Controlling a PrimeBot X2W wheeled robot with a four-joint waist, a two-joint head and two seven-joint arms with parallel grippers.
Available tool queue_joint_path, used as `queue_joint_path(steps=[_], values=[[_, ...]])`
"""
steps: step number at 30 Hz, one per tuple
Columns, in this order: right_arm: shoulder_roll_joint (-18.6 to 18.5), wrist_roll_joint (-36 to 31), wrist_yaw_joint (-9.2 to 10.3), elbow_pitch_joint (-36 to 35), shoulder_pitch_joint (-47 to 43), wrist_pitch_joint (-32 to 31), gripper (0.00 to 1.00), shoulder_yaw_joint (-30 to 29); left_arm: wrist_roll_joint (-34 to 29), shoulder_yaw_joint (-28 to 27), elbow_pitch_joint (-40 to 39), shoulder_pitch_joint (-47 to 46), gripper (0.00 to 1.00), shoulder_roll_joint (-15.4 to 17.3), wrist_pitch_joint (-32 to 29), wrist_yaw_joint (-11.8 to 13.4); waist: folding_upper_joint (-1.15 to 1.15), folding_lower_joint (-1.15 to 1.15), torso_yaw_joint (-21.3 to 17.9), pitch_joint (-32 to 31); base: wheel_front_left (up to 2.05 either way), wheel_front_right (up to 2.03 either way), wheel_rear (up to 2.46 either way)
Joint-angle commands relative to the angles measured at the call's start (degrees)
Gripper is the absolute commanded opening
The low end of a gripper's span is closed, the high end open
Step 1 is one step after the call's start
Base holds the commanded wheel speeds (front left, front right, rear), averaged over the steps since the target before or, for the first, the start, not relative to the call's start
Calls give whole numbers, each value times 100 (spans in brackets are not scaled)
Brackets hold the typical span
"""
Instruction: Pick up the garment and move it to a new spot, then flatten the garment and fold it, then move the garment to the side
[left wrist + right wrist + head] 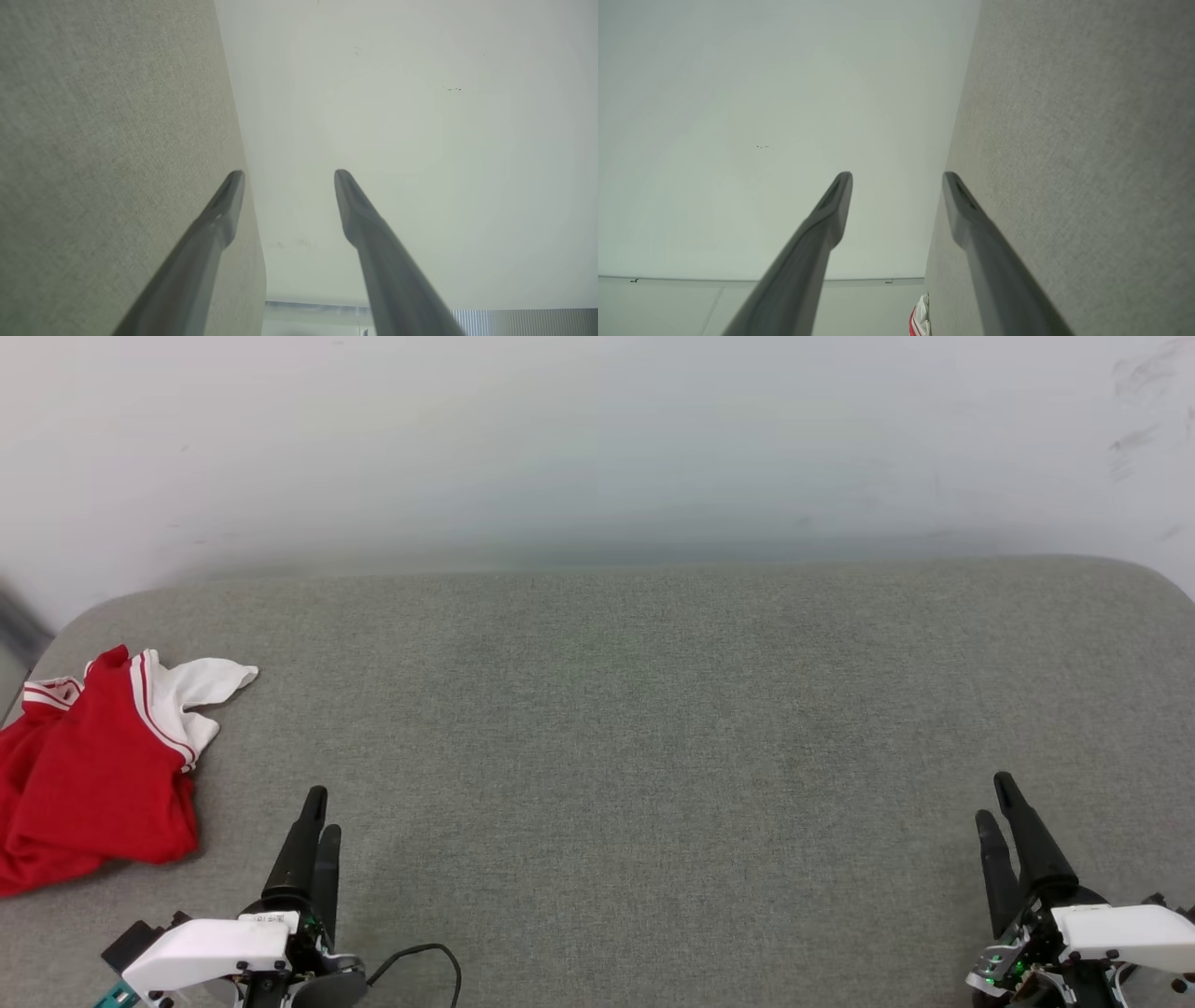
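Note:
The garment (pixel 93 775), red with a white sleeve and red-and-white striped trim, lies crumpled at the far left edge of the grey fabric surface (pixel 635 728). A small bit of the garment (pixel 919 319) peeks in at the bottom of the right wrist view. My left gripper (pixel 324 810) is held above the surface at the front left, just right of the garment and not touching it. In the left wrist view the left gripper (pixel 289 173) stands open and empty. At the front right, far from the garment, my right gripper (pixel 992 795) is also open and empty, as its wrist view (pixel 897 174) shows.
A pale wall (pixel 597 439) rises right behind the surface's rounded far edge. A thin black cable (pixel 429 957) loops on the fabric beside my left wrist. Bare fabric stretches between the two grippers.

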State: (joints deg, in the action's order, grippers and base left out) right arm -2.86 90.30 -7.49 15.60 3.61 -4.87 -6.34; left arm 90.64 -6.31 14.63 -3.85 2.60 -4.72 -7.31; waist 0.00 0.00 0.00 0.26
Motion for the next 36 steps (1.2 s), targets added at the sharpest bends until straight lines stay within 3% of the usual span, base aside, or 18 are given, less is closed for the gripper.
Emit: queue_joint_path(steps=[1,23,36], values=[[-3,-194,0,-164,96,74,100,-17,-192,-55,-163,-76,100,17,65,12,0,0,1,4,0,0,0],[-4,-3374,0,-1184,-32,624,100,213,-3266,330,-933,-9,100,46,615,849,0,0,32,83,0,0,0],[-4,-4568,0,-1126,-112,897,100,328,-4419,659,-1038,17,100,169,882,1166,0,0,47,128,0,0,0]])
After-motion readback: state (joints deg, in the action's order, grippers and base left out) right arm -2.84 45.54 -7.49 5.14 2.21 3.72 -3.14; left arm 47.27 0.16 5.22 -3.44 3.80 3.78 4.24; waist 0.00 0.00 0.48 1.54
